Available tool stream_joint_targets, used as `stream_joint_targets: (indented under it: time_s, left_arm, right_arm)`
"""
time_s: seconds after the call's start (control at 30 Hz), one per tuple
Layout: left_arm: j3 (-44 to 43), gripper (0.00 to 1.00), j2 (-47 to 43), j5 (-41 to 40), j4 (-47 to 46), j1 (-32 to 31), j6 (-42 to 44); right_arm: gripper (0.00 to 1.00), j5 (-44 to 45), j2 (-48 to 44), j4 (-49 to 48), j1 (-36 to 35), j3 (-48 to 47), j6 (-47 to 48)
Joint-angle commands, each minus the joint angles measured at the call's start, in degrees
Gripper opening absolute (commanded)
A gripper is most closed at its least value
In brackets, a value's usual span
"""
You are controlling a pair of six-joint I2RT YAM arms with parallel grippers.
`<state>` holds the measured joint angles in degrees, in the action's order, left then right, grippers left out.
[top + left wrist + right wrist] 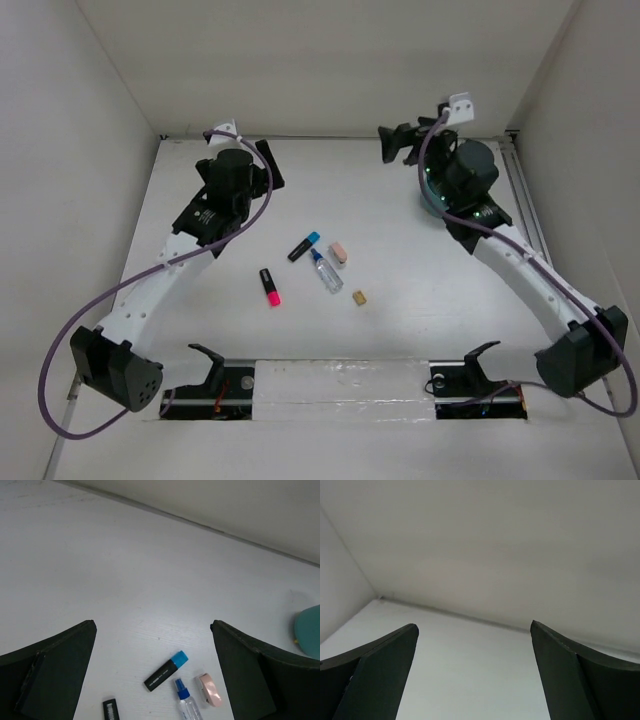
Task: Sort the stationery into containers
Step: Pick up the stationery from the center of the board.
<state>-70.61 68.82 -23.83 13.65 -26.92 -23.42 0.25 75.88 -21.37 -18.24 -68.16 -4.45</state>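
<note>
1. Markers, and I count two: one blue-capped marker (pixel 305 245), one pink-capped marker (pixel 270 286).
2. One clear bottle (pixel 325 271) with a blue cap.
3. One pink eraser (pixel 339 252).
4. One tan block (pixel 359 297), tiny.
5. One teal organiser (pixel 307 637), only its edge showing.
6. Two arms: left arm (pixel 170 270), right arm (pixel 520 265).

A lab booth (bare white walls (pixel 350 60) boxing a table (pixel 400 330)).
</note>
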Motion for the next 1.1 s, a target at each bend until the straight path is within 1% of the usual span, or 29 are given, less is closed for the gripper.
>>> stream_joint_targets:
  time_s: [0.0, 0.03, 0.07, 0.13, 0.17, 0.2, 0.23, 0.33, 0.37, 0.4, 0.43, 0.5, 0.53, 0.63, 0.67, 0.7, 0.83, 1.0, 1.03, 1.07]
  left_arm:
    - [-2.7, 1.0, 0.4, -1.9, 1.6, -0.1, -2.1]
    - [-2.7, 1.0, 0.4, -1.1, 1.6, -0.1, -2.6]
    - [-2.7, 1.0, 0.4, -1.1, 1.6, -0.1, -3.1]
    - [-2.7, 1.0, 0.4, 0.9, 0.9, -0.1, -4.6]
    - [-2.7, 1.0, -0.3, 3.3, 0.3, -0.1, -4.6]
    - [-2.7, 1.0, -0.3, 4.1, -0.3, -0.1, -5.1]
    - [-2.7, 1.0, -0.9, 4.1, -0.3, -0.1, -5.1]
    - [-2.7, 1.0, -0.9, 2.0, 0.6, -0.1, -5.1]
    - [-2.7, 1.0, -0.9, 0.4, 1.4, -0.1, -5.1]
    - [-3.6, 1.0, -0.1, -4.0, 2.4, -0.1, -5.1]
    - [-4.3, 1.0, 0.4, -6.0, 5.0, -0.1, -6.4]
    - [-5.6, 1.0, 2.2, -10.5, 7.5, -0.1, -7.2]
    - [-6.8, 1.0, 2.2, -11.1, 8.5, -0.1, -7.3]
    - [-7.4, 1.0, 2.9, -11.1, 9.3, -0.1, -8.0]
    - [-7.4, 1.0, 2.9, -11.1, 9.8, -0.1, -8.0]
    - [-7.4, 1.0, 2.9, -10.6, 9.8, -0.1, -8.0]
    - [-7.4, 1.0, 2.4, -10.6, 9.8, -0.1, -8.0]
    - [-7.4, 1.0, 1.8, -10.1, 9.8, -0.1, -7.4]
    - [-7.4, 1.0, 1.8, -10.1, 9.8, -0.1, -7.4]
    - [-7.4, 1.0, 1.8, -10.1, 10.3, -0.1, -7.4]
  right_arm:
    - [1.0, 29.2, -5.5, 20.7, -9.4, -0.7, 4.9]
    - [1.0, 23.6, -6.6, 20.7, -10.6, 0.8, 4.1]
    - [1.0, 20.4, -7.6, 20.7, -11.1, 2.0, 3.5]
    - [1.0, 15.9, -8.8, 22.1, -11.7, 4.0, 1.6]
    - [1.0, 13.7, -8.8, 23.1, -11.7, 4.0, 1.6]
    - [1.0, 12.9, -8.8, 24.5, -13.1, 4.0, 1.1]
    - [1.0, 12.8, -8.8, 27.8, -13.8, 4.0, 1.1]
    - [1.0, 12.8, -8.1, 32.7, -17.4, 2.6, -0.4]
    - [1.0, 12.8, -7.5, 35.3, -18.6, 2.6, -1.3]
    - [0.99, 14.2, -6.8, 36.6, -19.5, 2.6, -1.9]
    - [0.99, 14.9, -6.8, 37.8, -21.5, 3.2, -2.6]
    - [0.95, 15.5, -5.4, 41.5, -23.0, 4.0, -4.3]
    - [0.94, 15.5, -5.4, 42.0, -24.6, 4.7, -5.2]
    - [0.83, 16.0, -5.4, 42.5, -27.4, 8.8, -9.3]
    - [0.75, 16.0, -6.2, 42.5, -29.0, 11.4, -10.1]
    - [0.72, 16.0, -6.8, 42.0, -29.8, 12.7, -11.3]
    - [0.71, 15.2, -6.8, 42.2, -31.0, 17.6, -12.7]
    - [0.7, 11.3, -7.3, 41.1, -32.0, 22.1, -14.2]
    - [0.67, 11.3, -7.3, 40.4, -32.0, 23.6, -14.7]
    - [0.67, 10.7, -6.6, 39.4, -32.0, 24.3, -14.7]
